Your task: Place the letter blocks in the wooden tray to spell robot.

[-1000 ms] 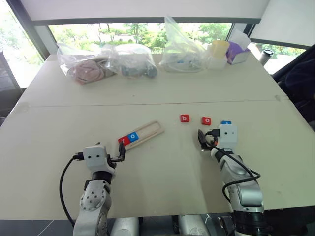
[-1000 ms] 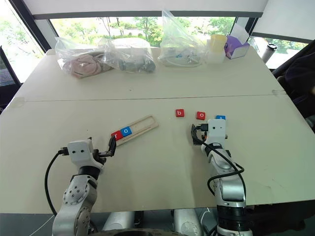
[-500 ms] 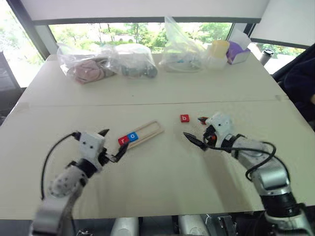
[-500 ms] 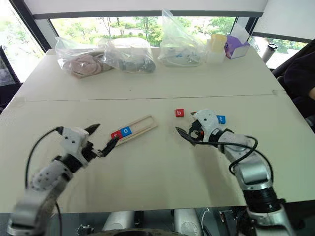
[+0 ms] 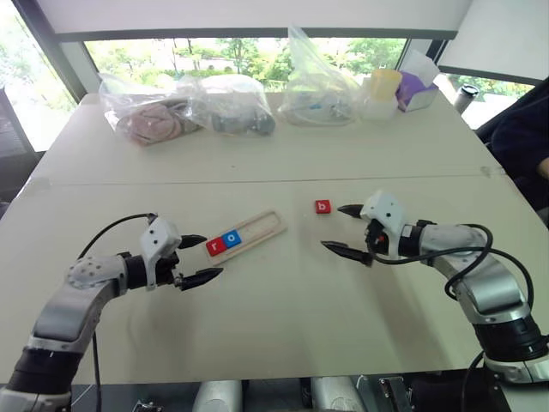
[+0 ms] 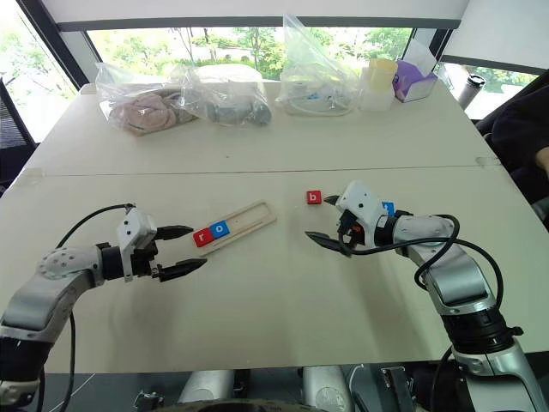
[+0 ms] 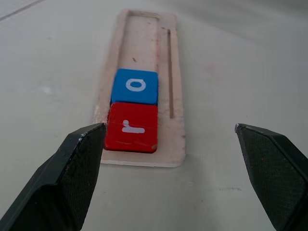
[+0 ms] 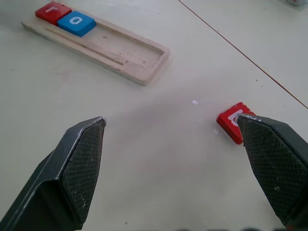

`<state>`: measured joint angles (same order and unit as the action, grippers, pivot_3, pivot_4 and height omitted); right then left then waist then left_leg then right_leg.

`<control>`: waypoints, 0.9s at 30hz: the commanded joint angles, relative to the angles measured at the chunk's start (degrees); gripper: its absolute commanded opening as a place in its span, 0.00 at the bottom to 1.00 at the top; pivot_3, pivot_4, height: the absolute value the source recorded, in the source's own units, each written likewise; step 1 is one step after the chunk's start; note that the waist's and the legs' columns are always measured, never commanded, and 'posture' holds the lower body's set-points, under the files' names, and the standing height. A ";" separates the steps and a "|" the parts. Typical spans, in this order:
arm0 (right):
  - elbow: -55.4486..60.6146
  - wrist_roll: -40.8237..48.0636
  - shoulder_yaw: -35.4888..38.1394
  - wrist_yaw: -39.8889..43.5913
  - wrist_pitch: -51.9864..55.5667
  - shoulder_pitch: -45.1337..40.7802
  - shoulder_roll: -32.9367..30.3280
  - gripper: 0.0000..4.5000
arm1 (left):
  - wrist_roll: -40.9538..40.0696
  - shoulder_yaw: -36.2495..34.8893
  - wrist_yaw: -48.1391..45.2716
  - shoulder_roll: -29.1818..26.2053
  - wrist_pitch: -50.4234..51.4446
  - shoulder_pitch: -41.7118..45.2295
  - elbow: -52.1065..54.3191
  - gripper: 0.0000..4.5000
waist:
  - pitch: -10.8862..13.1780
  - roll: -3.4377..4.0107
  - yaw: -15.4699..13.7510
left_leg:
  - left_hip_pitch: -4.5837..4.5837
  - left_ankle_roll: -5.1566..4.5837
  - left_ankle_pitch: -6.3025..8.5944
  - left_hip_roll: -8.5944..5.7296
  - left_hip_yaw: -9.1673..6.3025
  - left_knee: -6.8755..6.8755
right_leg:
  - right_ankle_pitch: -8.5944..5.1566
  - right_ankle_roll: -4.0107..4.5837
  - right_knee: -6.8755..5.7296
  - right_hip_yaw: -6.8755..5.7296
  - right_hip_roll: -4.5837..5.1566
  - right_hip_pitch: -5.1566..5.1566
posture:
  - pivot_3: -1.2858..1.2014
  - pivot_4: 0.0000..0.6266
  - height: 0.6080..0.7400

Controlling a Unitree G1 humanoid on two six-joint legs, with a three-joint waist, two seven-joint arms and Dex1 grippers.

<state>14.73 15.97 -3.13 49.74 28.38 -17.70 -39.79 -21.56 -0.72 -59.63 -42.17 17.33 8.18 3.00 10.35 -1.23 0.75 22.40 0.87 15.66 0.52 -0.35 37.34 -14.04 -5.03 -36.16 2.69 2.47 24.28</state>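
We have swung both arms outward since a second ago. Our left gripper (image 5: pixel 199 259) gapes empty before the wooden tray (image 5: pixel 262 227) holding r (image 7: pixel 131 127) and o (image 7: pixel 135 86); our right gripper (image 5: pixel 347 230), spread, sits beside red b (image 5: pixel 322 206).

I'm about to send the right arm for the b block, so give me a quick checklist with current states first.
1. Right pincer open and empty: ok.
2. Red b block lying free on the table, letter up: ok.
3. Red r block and blue o block seated at the tray's near end: ok.
4. Third slot next to the o free: ok.
5. Left pincer open, clear of the tray: ok.
6. Other o and t blocks located: cannot tell, the right arm hides that spot.
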 commanded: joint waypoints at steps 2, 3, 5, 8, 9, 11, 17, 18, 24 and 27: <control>3.71 0.93 1.27 -1.17 0.54 -0.22 0.21 0.99 | 2.85 1.11 -1.67 0.59 -5.36 3.47 -5.09 1.00 | 0.00 0.00 0.04 | 0.01 0.00 0.00 0.00 0.00 0.00 | 0.01 -0.01 0.00 0.00 0.01 0.01 | 0.52 0.24 1.00; 4.10 1.12 1.35 -1.44 0.84 -0.24 0.31 0.99 | 3.52 1.41 -1.68 0.85 -6.47 3.98 -6.21 1.00 | 0.00 0.00 0.05 | 0.01 0.00 0.00 0.00 0.00 -0.01 | 0.01 -0.02 0.00 0.00 0.02 0.02 | 0.52 0.24 1.00; 4.69 1.39 1.47 -2.06 1.35 -0.27 0.58 0.99 | 4.58 1.85 -1.63 1.48 -8.17 4.85 -8.11 1.00 | 0.00 0.00 0.08 | 0.01 0.00 0.00 0.01 -0.02 -0.01 | 0.02 -0.04 -0.01 0.00 0.02 0.02 | 0.52 0.24 1.00; 5.43 1.67 1.32 -2.84 1.88 -0.21 0.94 0.99 | 6.12 2.47 -1.46 2.53 -10.40 5.82 -10.63 1.00 | 0.00 0.00 0.02 | 0.00 0.00 0.00 0.01 -0.03 -0.01 | 0.08 -0.13 -0.04 0.01 0.03 0.03 | 0.52 0.24 1.00; 5.64 1.78 1.24 -2.98 2.04 -0.17 1.00 0.99 | 6.70 2.73 -1.49 2.82 -11.05 6.01 -11.33 1.00 | 0.00 0.00 0.02 | 0.01 0.00 0.00 0.01 -0.02 -0.01 | 0.09 -0.15 -0.04 0.01 0.03 0.04 | 0.52 0.24 1.00; 5.76 1.84 1.11 -3.24 2.13 -0.19 1.07 0.99 | 7.60 3.12 -1.68 3.24 -11.92 6.27 -12.43 1.00 | 0.00 0.00 0.01 | 0.01 0.00 0.00 0.01 -0.02 0.00 | 0.09 -0.16 -0.04 0.01 0.03 0.03 | 0.52 0.24 1.00; 5.32 1.70 1.05 -4.01 1.90 -0.87 1.34 0.99 | 9.85 4.74 -2.55 3.76 -13.84 6.18 -16.01 1.00 | -0.02 0.02 -0.06 | 0.00 0.00 0.00 0.00 -0.02 0.02 | 0.10 -0.18 -0.05 0.01 0.05 0.03 | 0.52 0.24 1.00; 5.33 1.72 1.02 -4.07 1.90 -0.90 1.37 0.99 | 10.03 4.91 -2.66 3.85 -14.11 6.18 -16.51 1.00 | -0.03 0.02 -0.06 | 0.00 0.00 0.00 0.00 -0.02 0.02 | 0.10 -0.17 -0.05 0.01 0.05 0.02 | 0.52 0.24 1.00; 5.20 1.68 0.89 -4.30 1.86 -1.23 1.39 1.00 | 11.01 6.51 -3.47 4.39 -15.82 6.90 -18.43 0.80 | -0.13 0.13 -0.14 | -0.04 0.00 0.00 -0.02 -0.01 0.05 | 0.10 -0.18 -0.06 0.01 0.05 -0.05 | 0.52 0.24 1.00; 5.41 1.79 1.16 -4.34 2.01 -1.17 1.17 1.00 | 11.57 7.50 -3.99 4.70 -16.75 7.23 -18.65 0.70 | -0.18 0.17 -0.17 | -0.05 0.00 0.00 -0.03 -0.01 0.12 | 0.10 -0.18 -0.08 0.00 0.06 -0.09 | 0.52 0.24 1.00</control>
<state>18.22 17.10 -3.14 45.52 30.76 -17.96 -38.68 -12.92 3.84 -63.47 -37.88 0.58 16.17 -14.13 10.17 -1.06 0.58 22.34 0.86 15.65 0.49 -0.35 37.47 -13.94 -5.21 -36.25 2.69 2.52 24.18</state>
